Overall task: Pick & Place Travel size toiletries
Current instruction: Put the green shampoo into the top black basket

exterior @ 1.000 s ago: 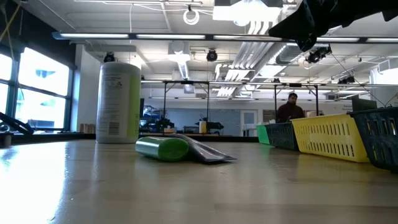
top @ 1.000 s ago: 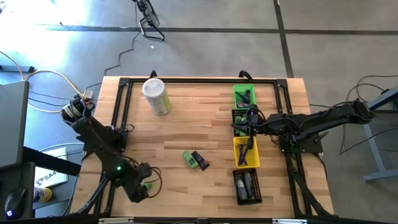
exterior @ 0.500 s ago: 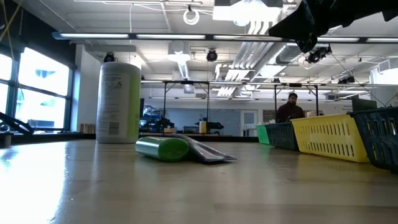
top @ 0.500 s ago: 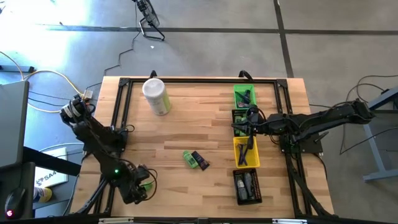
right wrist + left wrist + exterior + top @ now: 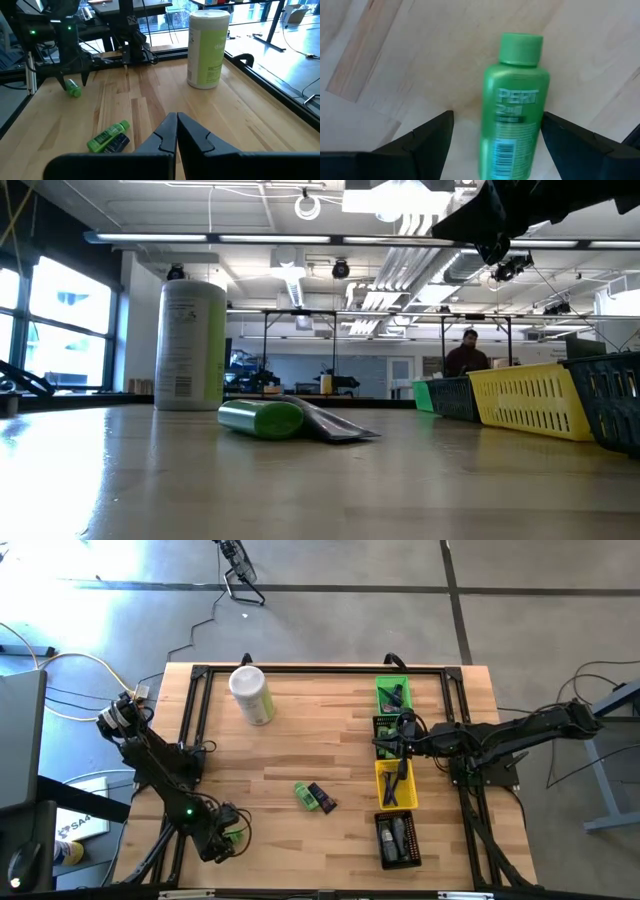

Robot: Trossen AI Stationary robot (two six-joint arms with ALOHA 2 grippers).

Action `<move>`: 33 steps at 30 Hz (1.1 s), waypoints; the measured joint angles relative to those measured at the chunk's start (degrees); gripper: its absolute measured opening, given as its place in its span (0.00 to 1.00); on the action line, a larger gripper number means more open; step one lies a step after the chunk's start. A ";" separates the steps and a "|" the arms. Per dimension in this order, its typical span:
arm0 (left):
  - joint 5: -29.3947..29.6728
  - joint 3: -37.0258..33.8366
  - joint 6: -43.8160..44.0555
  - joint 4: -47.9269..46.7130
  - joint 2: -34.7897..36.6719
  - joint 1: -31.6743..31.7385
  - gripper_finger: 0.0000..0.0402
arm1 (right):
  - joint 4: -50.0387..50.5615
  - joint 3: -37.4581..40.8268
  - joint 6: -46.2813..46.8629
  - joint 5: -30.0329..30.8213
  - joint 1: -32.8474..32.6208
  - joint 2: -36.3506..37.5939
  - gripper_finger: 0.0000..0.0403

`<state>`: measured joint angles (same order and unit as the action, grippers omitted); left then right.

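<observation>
So the green mini bottle (image 5: pixel 515 110) is lying flat on the bench (image 5: pixel 300 740) near the front left corner, and it's framed right between the left tool's (image 5: pixel 232 837) fingers (image 5: pixel 420 142). The jaws are spread wide, one on either side of the bottle, and no contact can be made out, so nothing is actually gripped yet. That wide straddle looks like it's set up so the bottle can be pinched across its body, which is probably the easiest way to lift something round and slippery.

A bit further out, mid-bench, another green bottle (image 5: pixel 305 795) and a dark tube (image 5: pixel 322 798) are left touching each other, not sorted yet.

Over on the right side a row of small bins is lined up: green bin (image 5: pixel 392 694), a dark one just behind the arm, yellow bin (image 5: pixel 395 784) and black bin (image 5: pixel 398 838), with toiletries already dropped inside. Presumably items get sorted by type there.

The right tool (image 5: pixel 404 730) is parked above that row, fully closed with nothing in it, probably just kept out of the way.

The big pale-green canister (image 5: pixel 251 693) is stood upright at the back and isn't involved.
</observation>
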<state>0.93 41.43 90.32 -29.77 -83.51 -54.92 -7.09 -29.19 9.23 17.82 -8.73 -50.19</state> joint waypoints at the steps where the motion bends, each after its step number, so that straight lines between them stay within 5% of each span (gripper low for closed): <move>1: -0.04 -0.37 0.00 0.11 0.06 0.00 0.73 | -0.01 0.00 0.00 0.00 0.01 0.00 0.01; 16: -0.22 -4.71 0.02 0.59 0.16 0.11 0.71 | -0.44 0.00 0.00 0.02 0.00 -0.02 0.01; 33: 0.19 -5.07 -0.02 0.87 0.05 0.13 0.48 | -0.44 0.00 -0.02 0.02 0.00 -0.01 0.01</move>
<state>1.13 36.36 90.30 -28.90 -83.46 -54.78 -7.53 -29.19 9.21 17.85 -8.73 -50.21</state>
